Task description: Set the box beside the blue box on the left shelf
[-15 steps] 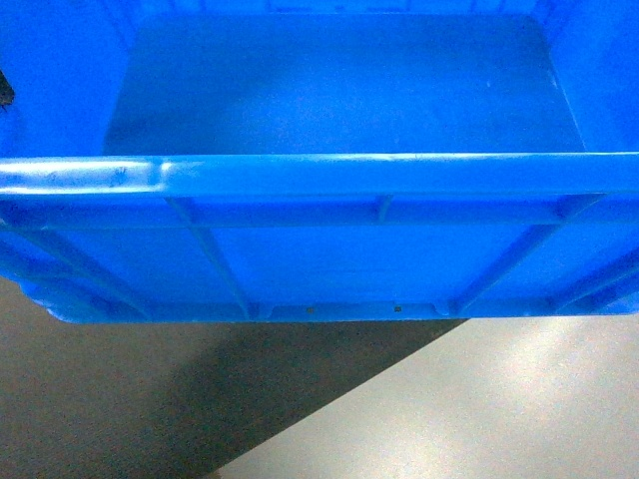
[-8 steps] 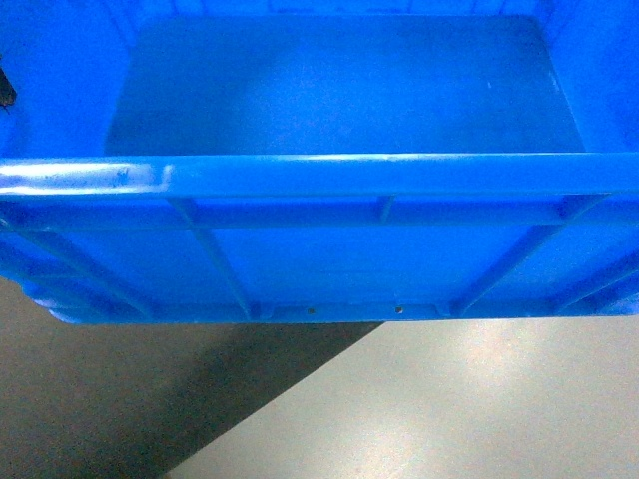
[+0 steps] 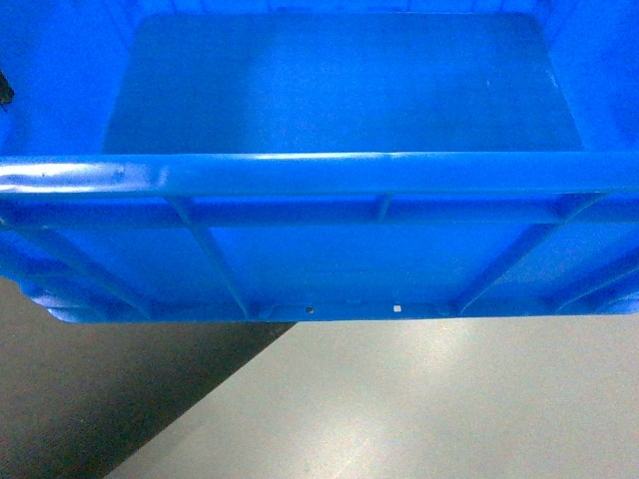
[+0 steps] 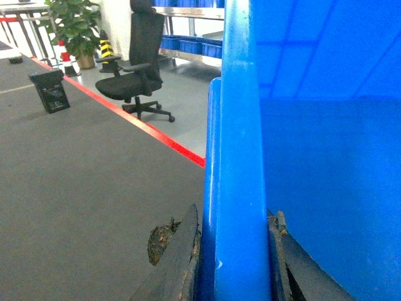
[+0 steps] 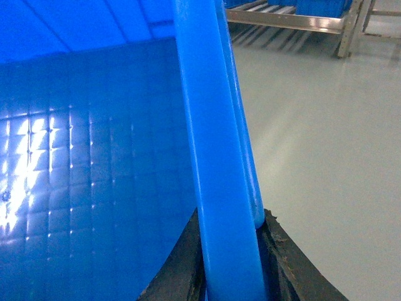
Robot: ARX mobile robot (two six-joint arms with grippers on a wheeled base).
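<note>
Box (image 3: 329, 90) fills the view; left hand (image 4: 232, 251) grips its nine o'clock rim, right hand (image 5: 230, 251) its three o'clock rim

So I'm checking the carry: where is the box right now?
The box fills the head view above bare floor, its side rims pinched by the left claw and right claw.

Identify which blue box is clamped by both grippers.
The large box filling the head view, with fingers on each side rim; the other blue boxes sit on distant racks.
</note>
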